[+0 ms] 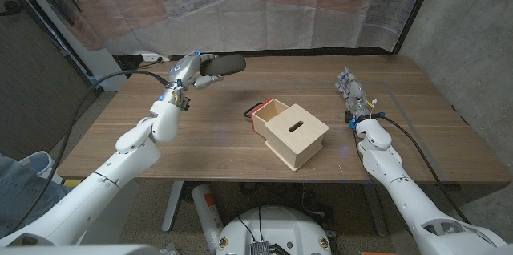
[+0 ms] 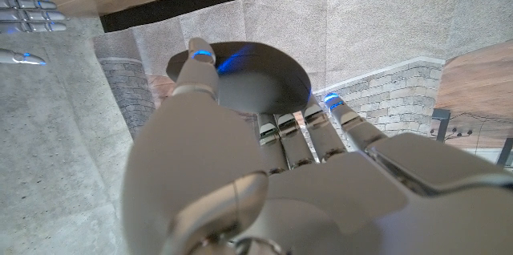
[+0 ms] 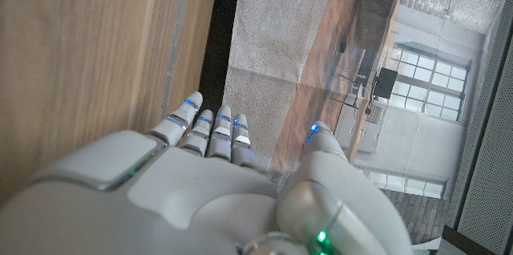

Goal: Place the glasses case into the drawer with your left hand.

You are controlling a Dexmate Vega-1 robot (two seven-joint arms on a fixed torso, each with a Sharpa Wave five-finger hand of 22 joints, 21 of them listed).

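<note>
My left hand (image 1: 188, 70) holds a dark oblong glasses case (image 1: 222, 65) in the air above the table's far left part. In the left wrist view the case (image 2: 248, 87) sits between the thumb and the fingers (image 2: 341, 119) of my left hand (image 2: 256, 175). A light wooden box with a slot in its top (image 1: 296, 133) stands mid-table, and its drawer (image 1: 269, 113) is pulled out toward the far left, showing a red edge. My right hand (image 1: 353, 95) is raised over the table at the right with fingers straight and holds nothing. The right wrist view shows that hand (image 3: 216, 183) beside the wood.
The wooden table (image 1: 200, 147) runs to a far edge under a backdrop printed with a room scene. A black cable (image 1: 120, 74) loops along my left arm. My right hand's fingertips (image 2: 28, 14) also show in the left wrist view. A blue bin (image 1: 24, 175) sits at lower left.
</note>
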